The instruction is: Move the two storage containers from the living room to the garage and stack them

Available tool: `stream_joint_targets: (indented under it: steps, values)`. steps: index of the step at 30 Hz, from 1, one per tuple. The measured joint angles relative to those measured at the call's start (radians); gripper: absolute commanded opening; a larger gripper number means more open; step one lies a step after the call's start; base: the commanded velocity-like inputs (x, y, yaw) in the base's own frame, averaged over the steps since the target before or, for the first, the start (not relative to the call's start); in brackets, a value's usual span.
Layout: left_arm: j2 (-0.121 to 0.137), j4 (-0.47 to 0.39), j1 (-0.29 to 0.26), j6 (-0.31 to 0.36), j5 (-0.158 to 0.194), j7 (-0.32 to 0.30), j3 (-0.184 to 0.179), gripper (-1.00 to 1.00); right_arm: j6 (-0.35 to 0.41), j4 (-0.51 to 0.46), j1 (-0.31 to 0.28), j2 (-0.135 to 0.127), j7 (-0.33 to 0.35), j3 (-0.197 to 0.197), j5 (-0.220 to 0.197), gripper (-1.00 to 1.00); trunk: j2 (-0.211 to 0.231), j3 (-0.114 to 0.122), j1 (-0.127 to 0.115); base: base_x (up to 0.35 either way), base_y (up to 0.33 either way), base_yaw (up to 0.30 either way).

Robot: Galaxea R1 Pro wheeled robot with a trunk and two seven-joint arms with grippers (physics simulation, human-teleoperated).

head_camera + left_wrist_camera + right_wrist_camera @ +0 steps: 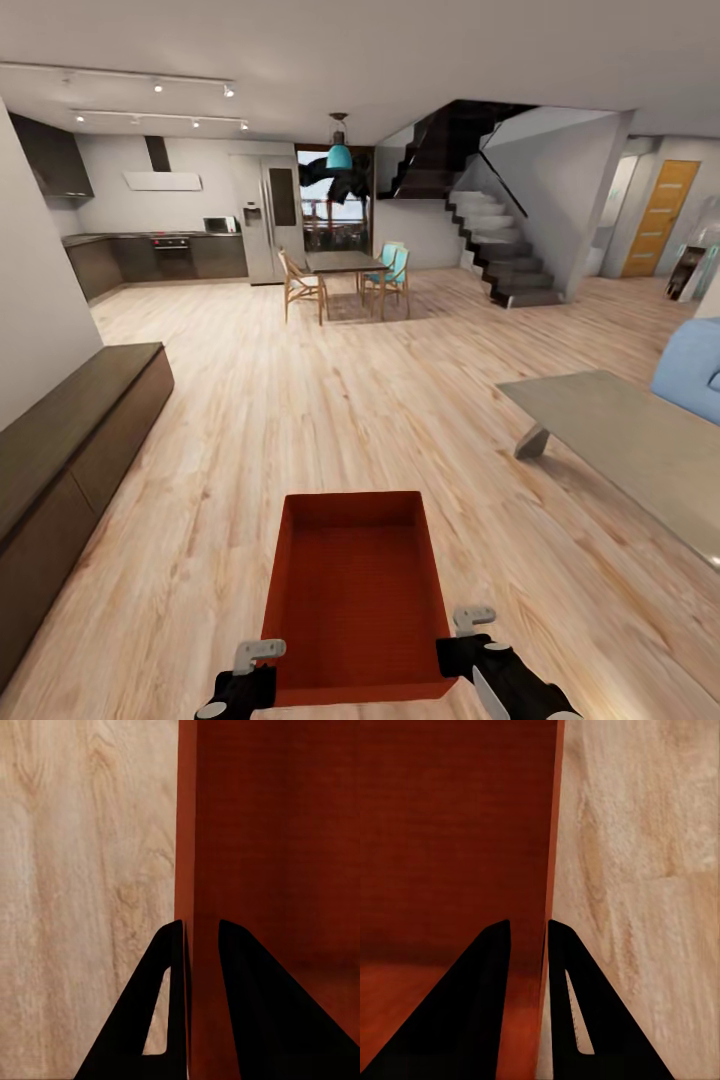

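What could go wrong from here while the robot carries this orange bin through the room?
Each hand, left hand and right hand, pinches only a thin side wall of the storage container, near its close end, so the far end could sag or slip free. The grey low table on the right and the long dark cabinet on the left could be clipped in turning.

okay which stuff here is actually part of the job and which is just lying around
Part of the job:
bin, held by both claws
left claw, on the bin's left wall
right claw, on its right wall

Just lying around:
low table
cabinet
sofa
dining table
chairs
stairs
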Motion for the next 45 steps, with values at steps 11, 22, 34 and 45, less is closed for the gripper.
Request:
stream_joint_targets:
  steps: [11,22,34,45]
  values:
    - [0.0,0.0,0.0,0.0,0.0,0.0,0.0,-1.0,0.0,0.0,0.0,0.0,0.0,0.0,0.0,-1.0,0.0,0.0,0.0,0.3,0.164,0.0]
    - [-0.001,0.0,0.0,0.0,0.0,0.0,0.0,-1.0,0.0,0.0,0.0,-0.001,0.0,0.0,0.0,-1.0,0.0,0.0,0.0,0.333,0.084,0.0]
    - [-0.001,0.0,0.0,0.0,0.0,0.001,0.0,-1.0,0.0,0.0,0.0,0.0,0.001,0.0,0.0,-1.0,0.0,0.0,0.0,0.337,0.077,0.0]
    - [0.0,0.0,0.0,0.0,0.0,0.0,0.0,-1.0,0.0,0.0,0.0,0.0,0.0,0.0,0.0,-1.0,0.0,0.0,0.0,0.337,0.077,0.0]
